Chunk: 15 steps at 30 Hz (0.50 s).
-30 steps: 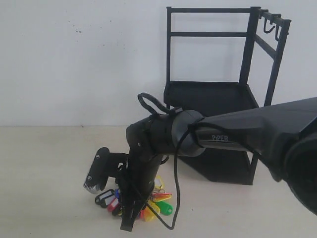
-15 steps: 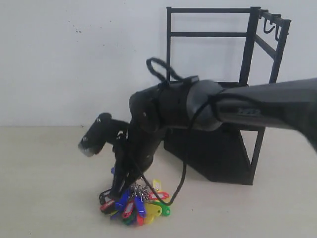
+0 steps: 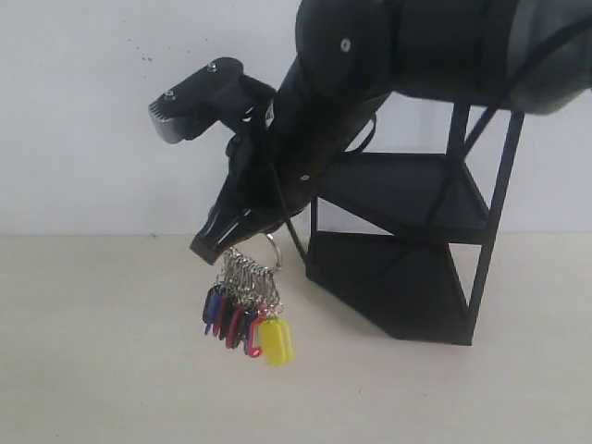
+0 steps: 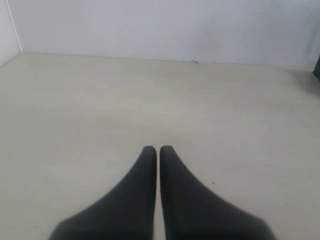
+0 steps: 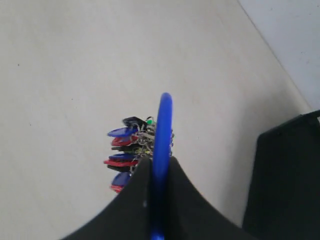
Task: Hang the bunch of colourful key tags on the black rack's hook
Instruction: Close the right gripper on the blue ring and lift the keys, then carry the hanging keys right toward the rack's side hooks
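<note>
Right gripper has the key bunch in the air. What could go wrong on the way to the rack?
The right gripper pinches only the thin blue ring; it may slip out.
The colourful key tag bunch dangles freely below and could swing into the black rack posts.
The arm hides the rack's top in the exterior view, so hook alignment is hard to judge.

**Colours in view**

Yellow, red, blue and black are shown by the plastic tags of the colourful key tag bunch [image 3: 242, 314]; its large ring [image 5: 163, 115] is sleeved in blue. The tall metal rack [image 3: 388, 277] is finished plain black, the counter [image 3: 92, 370] pale beige.
</note>
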Each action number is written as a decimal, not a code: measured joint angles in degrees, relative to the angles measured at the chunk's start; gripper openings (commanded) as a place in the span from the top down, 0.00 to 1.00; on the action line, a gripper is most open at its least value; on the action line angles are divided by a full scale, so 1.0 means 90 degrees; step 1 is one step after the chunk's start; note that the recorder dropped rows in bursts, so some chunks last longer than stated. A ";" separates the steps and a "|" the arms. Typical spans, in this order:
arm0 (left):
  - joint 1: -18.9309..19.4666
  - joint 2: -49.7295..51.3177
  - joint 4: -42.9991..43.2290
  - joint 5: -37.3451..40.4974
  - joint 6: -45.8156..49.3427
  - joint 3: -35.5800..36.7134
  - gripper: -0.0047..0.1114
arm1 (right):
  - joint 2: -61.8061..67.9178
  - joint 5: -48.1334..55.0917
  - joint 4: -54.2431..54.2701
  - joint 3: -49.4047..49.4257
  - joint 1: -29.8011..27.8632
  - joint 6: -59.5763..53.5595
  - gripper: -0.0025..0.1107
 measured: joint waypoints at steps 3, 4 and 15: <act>0.0000 0.0000 0.0000 0.0000 0.0000 0.0000 0.92 | -0.0316 0.0348 -0.0258 0.0000 0.0000 -0.0005 0.98; 0.0000 0.0000 0.0000 0.0000 0.0000 0.0000 0.92 | -0.0423 0.0354 -0.0400 0.0000 0.0000 0.0160 0.98; 0.0000 0.0000 0.0000 0.0000 0.0000 0.0000 0.92 | -0.0670 0.0472 -0.1557 -0.0004 0.0327 0.1354 0.98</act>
